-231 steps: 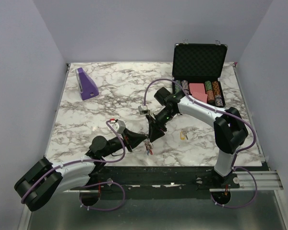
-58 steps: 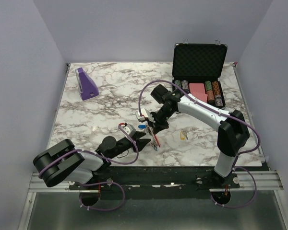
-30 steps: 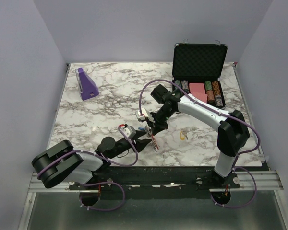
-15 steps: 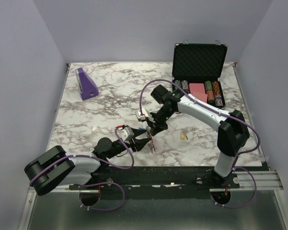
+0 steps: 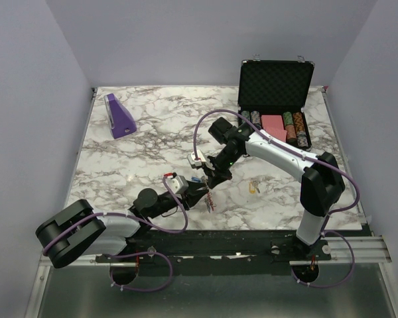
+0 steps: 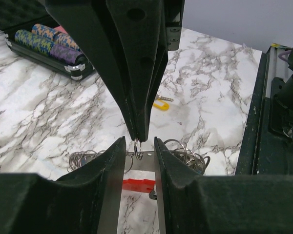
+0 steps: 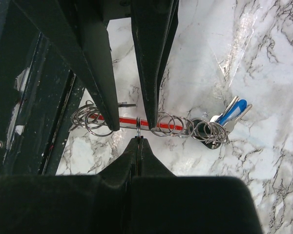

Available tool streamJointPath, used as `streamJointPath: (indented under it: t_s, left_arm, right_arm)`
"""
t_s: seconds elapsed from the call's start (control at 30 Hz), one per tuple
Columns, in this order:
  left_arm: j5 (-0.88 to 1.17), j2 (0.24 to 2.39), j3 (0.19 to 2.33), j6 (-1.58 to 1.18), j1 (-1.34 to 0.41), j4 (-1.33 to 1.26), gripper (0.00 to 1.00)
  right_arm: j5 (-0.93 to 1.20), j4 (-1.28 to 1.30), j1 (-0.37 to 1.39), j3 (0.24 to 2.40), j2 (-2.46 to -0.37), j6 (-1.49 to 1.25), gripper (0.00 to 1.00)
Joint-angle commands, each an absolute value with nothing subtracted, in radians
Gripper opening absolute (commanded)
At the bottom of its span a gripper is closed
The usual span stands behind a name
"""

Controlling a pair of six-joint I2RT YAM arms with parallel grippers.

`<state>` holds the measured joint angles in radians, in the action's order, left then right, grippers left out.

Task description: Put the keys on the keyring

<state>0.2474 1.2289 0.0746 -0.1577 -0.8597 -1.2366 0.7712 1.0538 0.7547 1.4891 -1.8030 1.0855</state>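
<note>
Low in the centre of the left wrist view, the right gripper (image 6: 136, 138) is pinched tight on the keyring (image 6: 136, 184) by its thin wire loop. The left gripper (image 6: 139, 146) straddles that loop, its fingers still open. It should hold the bunch square and steady. The yellow-headed key (image 6: 161, 103) lies above on the glossy marble table (image 6: 49, 112).

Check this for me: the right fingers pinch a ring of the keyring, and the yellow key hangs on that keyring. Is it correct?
One part is wrong. The right fingers do pinch a ring of the keyring, but the yellow key does not hang on it: it lies loose on the table, apart from the keyring. The left wrist view shows this.
</note>
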Motion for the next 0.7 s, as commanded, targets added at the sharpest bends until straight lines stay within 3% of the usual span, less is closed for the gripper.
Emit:
streamJointPath:
  t_s: [0.0, 0.43, 0.6, 0.67]
  left_arm:
    - [0.244, 1.239, 0.087, -0.143, -0.864, -1.224, 0.37]
    - [0.270, 1.250, 0.109, -0.141, -0.864, -1.181, 0.31]
    - [0.281, 1.259, 0.110, -0.146, -0.864, -1.184, 0.20]
    - [0.279, 1.258, 0.110, -0.147, -0.864, -1.183, 0.07]
  right_arm:
    - [0.819, 1.085, 0.761, 1.483, -1.776, 1.109, 0.01]
    - [0.830, 1.088, 0.761, 1.485, -1.775, 1.115, 0.01]
    - [0.831, 1.091, 0.759, 1.485, -1.775, 1.115, 0.01]
    - [0.833, 1.091, 0.761, 1.483, -1.775, 1.117, 0.01]
